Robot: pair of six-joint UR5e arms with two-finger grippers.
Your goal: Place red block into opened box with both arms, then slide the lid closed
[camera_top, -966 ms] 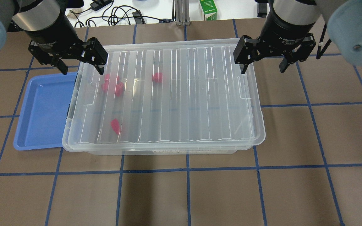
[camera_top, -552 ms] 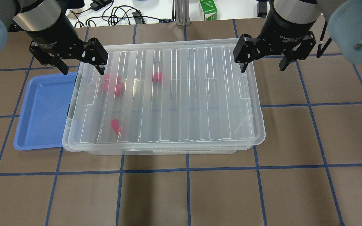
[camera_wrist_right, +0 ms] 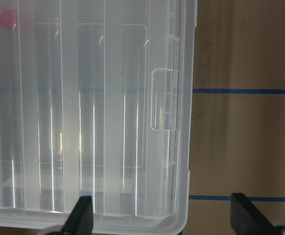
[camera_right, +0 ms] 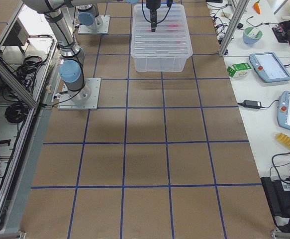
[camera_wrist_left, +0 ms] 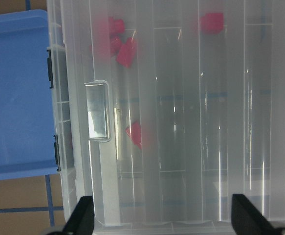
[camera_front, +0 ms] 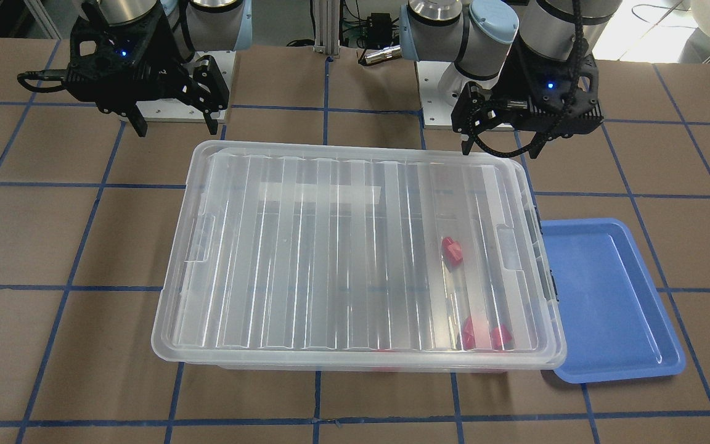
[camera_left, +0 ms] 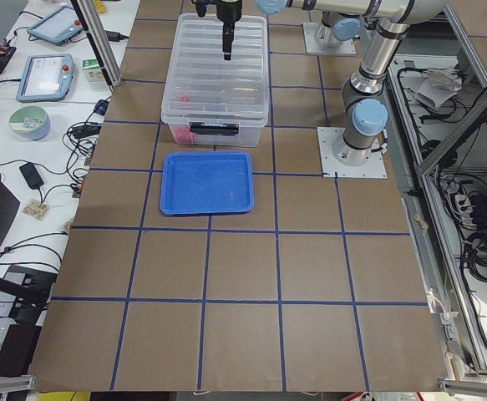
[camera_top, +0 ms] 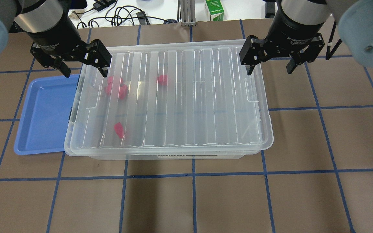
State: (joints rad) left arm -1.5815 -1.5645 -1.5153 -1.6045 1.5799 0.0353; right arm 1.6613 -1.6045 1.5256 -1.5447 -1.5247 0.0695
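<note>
The clear ribbed lid (camera_top: 189,97) lies over the clear box (camera_top: 173,156) and covers its whole top. Several red blocks rest inside and show through the lid: one alone (camera_top: 162,80), a cluster (camera_top: 115,86) near the left end, and one (camera_top: 119,129) nearer the front. My left gripper (camera_top: 84,68) hangs open above the lid's far left corner and holds nothing. My right gripper (camera_top: 270,66) hangs open over the far right corner, straddling the lid's edge, also with nothing in it. In the left wrist view the fingertips (camera_wrist_left: 83,218) frame the lid's ribs (camera_wrist_left: 98,111).
A shallow blue tray (camera_top: 44,113) lies against the box's left end, partly tucked under the lid's rim. Cables (camera_top: 121,14) and a green carton (camera_top: 214,9) lie beyond the table's far edge. Brown table with blue tape lines (camera_top: 193,200) stretches out in front.
The right gripper has stayed in place. The lid, the blocks and the left gripper look the same.
</note>
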